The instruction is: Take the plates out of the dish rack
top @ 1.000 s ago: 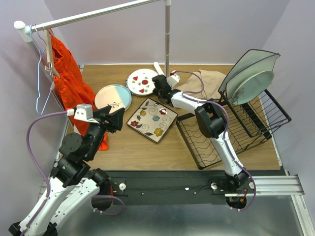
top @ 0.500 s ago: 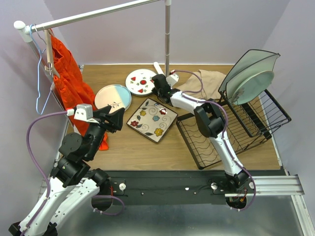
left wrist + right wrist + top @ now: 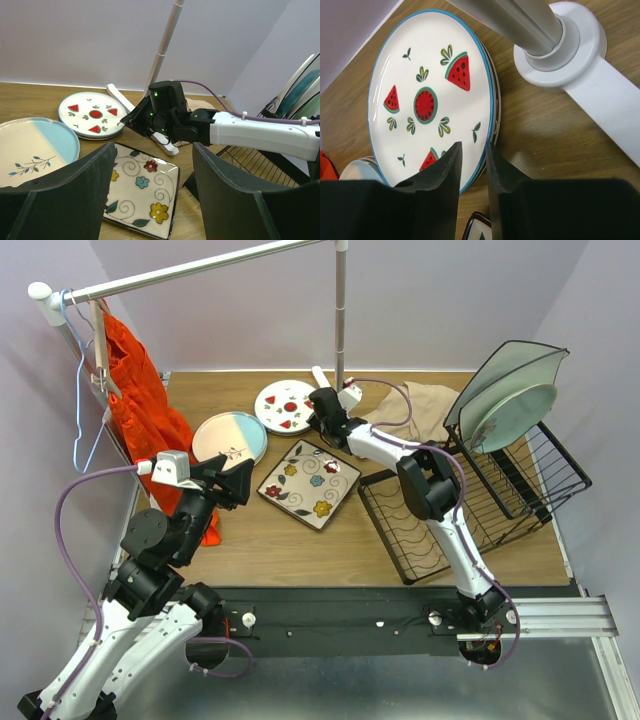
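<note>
The round watermelon-print plate (image 3: 286, 405) (image 3: 427, 95) (image 3: 92, 114) lies flat on another plate at the back of the table. My right gripper (image 3: 316, 416) (image 3: 472, 145) is at its right rim. The jaws are a little apart astride the blue edge, so it is open and not pinching. A pink-and-blue plate (image 3: 229, 438) and a square floral plate (image 3: 310, 483) (image 3: 142, 185) also lie on the wood. Two plates (image 3: 510, 400) still stand upright in the black dish rack (image 3: 480, 502). My left gripper (image 3: 238, 480) (image 3: 154, 146) hangs wide open and empty, above the table's left side.
The white clothes rail's pole and foot (image 3: 560, 45) stand right beside the right gripper. An orange garment (image 3: 140, 410) hangs at the left. A beige cloth (image 3: 420, 408) lies behind the rack. Bare wood shows in front of the floral plate.
My right gripper's jaws have parted slightly around the watermelon plate's rim, and the wrist has shifted a touch. The left arm has not moved.
</note>
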{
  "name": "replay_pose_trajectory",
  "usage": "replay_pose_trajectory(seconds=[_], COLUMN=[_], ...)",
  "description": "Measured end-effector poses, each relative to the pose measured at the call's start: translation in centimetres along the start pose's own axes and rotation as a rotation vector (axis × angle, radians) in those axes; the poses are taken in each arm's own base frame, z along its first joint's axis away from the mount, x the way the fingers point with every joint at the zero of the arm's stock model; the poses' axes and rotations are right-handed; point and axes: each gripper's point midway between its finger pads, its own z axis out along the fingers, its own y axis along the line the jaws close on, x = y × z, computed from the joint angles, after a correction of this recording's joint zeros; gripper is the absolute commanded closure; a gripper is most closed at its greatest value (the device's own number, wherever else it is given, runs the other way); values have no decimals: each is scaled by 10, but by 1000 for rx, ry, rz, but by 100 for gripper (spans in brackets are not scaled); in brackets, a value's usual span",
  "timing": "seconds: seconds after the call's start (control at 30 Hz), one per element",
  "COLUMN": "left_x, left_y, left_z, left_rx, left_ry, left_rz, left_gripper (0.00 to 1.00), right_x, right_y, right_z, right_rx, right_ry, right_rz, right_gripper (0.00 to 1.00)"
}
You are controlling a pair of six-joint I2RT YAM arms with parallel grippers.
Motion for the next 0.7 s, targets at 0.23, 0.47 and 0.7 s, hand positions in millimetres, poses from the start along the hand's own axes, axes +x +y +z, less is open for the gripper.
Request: replay_pose_trajectory(seconds=[0.23, 0.47, 0.7], left_x=[0, 0, 0], left_y=[0, 0, 0], left_z=[0, 0, 0], left_rx=[0, 0, 0], left_ry=[1, 1, 1], left_rz=[0, 0, 0], left_gripper=[28, 28, 28], right_x=[-9, -8, -14], right_y=[9, 10, 21], right_z=[-7, -7, -19], right_rx=[-20, -27, -67], right_ry=[-9, -2, 23], right_rz=[4, 3, -82], right_gripper=[72, 73, 72])
